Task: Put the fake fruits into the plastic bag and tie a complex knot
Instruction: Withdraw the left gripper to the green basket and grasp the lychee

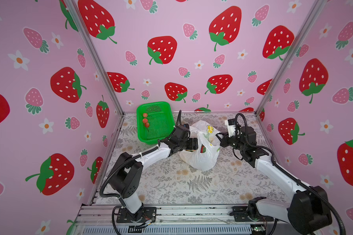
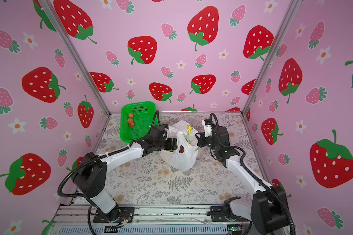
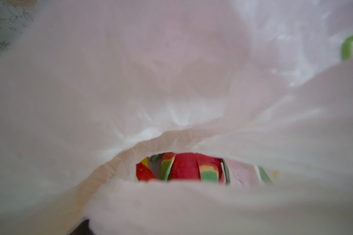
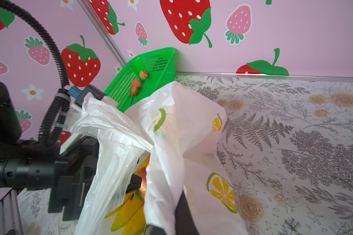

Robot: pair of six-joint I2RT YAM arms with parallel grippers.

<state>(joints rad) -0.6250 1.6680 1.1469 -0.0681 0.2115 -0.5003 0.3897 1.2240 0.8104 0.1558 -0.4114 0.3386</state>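
Note:
The plastic bag (image 1: 200,160) (image 2: 181,160) stands in the middle of the table with its mouth held open. My right gripper (image 1: 219,136) (image 2: 197,136) is shut on the bag's right rim, its dark finger (image 4: 182,215) wrapped in film. My left gripper (image 1: 197,144) (image 2: 176,143) reaches into the mouth from the left. One of its black fingertips (image 4: 134,181) shows beside an orange-red round fruit (image 4: 143,183), and film hides the other. Yellow bananas (image 4: 128,211) and a red and green dragon fruit (image 3: 185,168) lie inside. Bag film (image 3: 171,81) fills the left wrist view.
A green perforated basket (image 1: 140,130) (image 2: 124,130) (image 4: 122,85) stands at the back left against the wall, with three small red fruits (image 1: 145,120) (image 2: 130,120) (image 4: 136,83) in it. Pink strawberry walls close three sides. Both arms reach in from the front rail.

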